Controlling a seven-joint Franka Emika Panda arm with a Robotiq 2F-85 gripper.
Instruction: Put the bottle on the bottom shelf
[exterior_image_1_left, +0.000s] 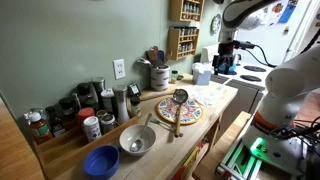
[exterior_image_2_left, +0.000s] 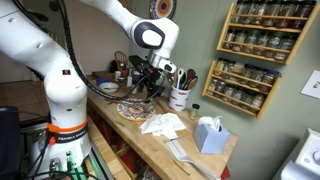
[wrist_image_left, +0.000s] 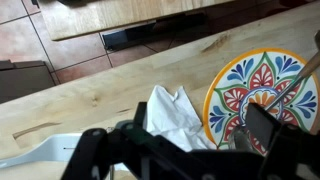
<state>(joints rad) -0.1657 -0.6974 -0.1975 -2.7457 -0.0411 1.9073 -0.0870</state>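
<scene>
The wooden spice rack hangs on the wall above the counter, and its bottom shelf (exterior_image_1_left: 181, 52) (exterior_image_2_left: 238, 98) is lined with small dark-capped jars. A small dark-capped bottle (exterior_image_2_left: 195, 111) (exterior_image_1_left: 176, 75) stands on the counter beside a white utensil crock (exterior_image_2_left: 180, 97), under the rack. My gripper (exterior_image_2_left: 150, 82) (exterior_image_1_left: 225, 57) (wrist_image_left: 180, 150) hovers above the counter, away from the bottle and the rack. It is open and holds nothing. In the wrist view a crumpled white napkin (wrist_image_left: 170, 110) lies below the jaws. The bottle and the shelf are out of the wrist view.
A colourful patterned plate (wrist_image_left: 262, 90) (exterior_image_1_left: 180, 112) with a ladle (exterior_image_1_left: 179, 100) lies on the wooden counter. A tissue box (exterior_image_2_left: 208, 133), a white bowl (exterior_image_1_left: 137, 140), a blue bowl (exterior_image_1_left: 101, 161) and several bottles (exterior_image_1_left: 90, 105) by the wall also stand on it.
</scene>
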